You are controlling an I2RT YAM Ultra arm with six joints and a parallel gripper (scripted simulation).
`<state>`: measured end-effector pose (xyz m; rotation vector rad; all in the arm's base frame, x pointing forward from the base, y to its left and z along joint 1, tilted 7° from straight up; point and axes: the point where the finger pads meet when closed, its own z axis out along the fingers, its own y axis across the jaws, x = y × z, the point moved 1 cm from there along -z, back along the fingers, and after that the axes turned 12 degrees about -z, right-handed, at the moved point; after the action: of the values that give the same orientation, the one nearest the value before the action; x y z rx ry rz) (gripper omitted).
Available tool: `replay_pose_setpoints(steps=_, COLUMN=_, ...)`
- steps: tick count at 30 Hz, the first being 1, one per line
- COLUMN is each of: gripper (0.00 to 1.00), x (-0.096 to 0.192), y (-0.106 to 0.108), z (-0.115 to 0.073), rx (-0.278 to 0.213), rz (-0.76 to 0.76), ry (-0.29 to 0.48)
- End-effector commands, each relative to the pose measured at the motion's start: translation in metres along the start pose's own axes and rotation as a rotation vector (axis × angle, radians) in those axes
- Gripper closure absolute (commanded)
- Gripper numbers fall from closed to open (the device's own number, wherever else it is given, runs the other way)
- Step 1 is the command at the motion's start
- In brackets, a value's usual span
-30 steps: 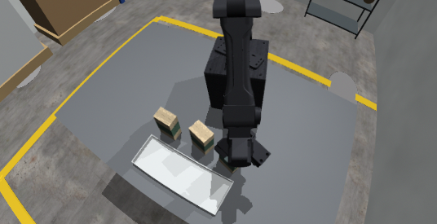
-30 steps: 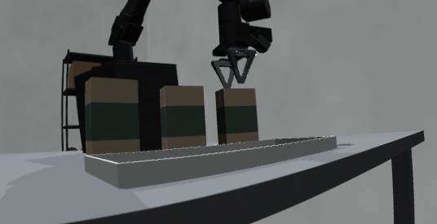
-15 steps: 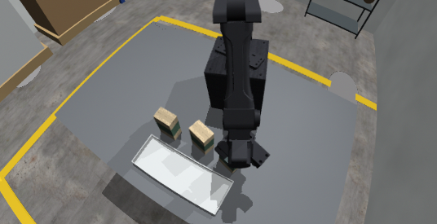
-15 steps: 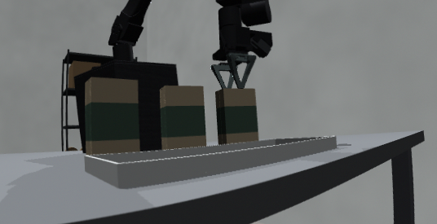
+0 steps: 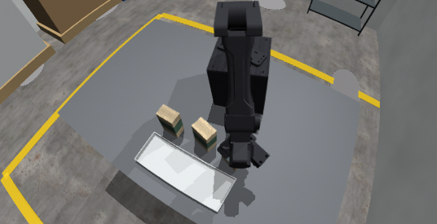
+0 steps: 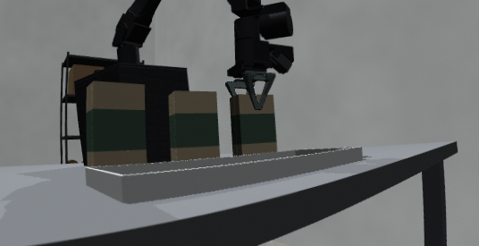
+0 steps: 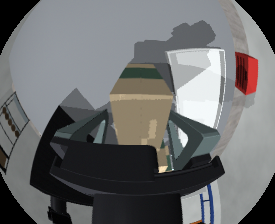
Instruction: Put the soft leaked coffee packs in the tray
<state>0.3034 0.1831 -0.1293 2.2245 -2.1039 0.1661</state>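
Three tan coffee packs with a dark green band stand in a row behind the tray. In the exterior view they are the left pack [image 6: 117, 123], the middle pack [image 6: 193, 125] and the right pack [image 6: 253, 123]. In the overhead view I see the left pack [image 5: 169, 118] and the middle pack [image 5: 204, 133]; the arm hides the right one. My gripper [image 6: 252, 94] is open and pointing down, with its fingers on either side of the top of the right pack. In the wrist view this pack [image 7: 142, 116] lies between the spread fingers. The white tray [image 5: 185, 171] is empty.
The black robot base [image 5: 238, 72] stands right behind the packs. The tray's long rim [image 6: 223, 173] runs in front of them, near the table's front edge. A red block [image 7: 245, 72] shows beyond the tray in the wrist view. Shelves and cardboard boxes stand off the table.
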Motion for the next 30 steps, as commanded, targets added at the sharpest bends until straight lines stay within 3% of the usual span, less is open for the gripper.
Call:
replay_pose_setpoints(steps=1, gripper=0.21, x=-0.007, y=-0.015, z=-0.009, rx=0.054, rz=0.006, ry=-0.039)
replay_pose_setpoints(steps=4, gripper=0.21, x=-0.004, y=-0.009, z=0.003, rx=0.03, rz=0.004, ry=-0.025)
replay_pose_setpoints(steps=7, gripper=0.21, x=-0.007, y=-0.017, z=-0.009, rx=0.06, rz=0.01, ry=-0.042)
replay_pose_setpoints(steps=30, gripper=0.21, x=-0.008, y=-0.017, z=-0.009, rx=0.061, rz=0.007, ry=-0.043)
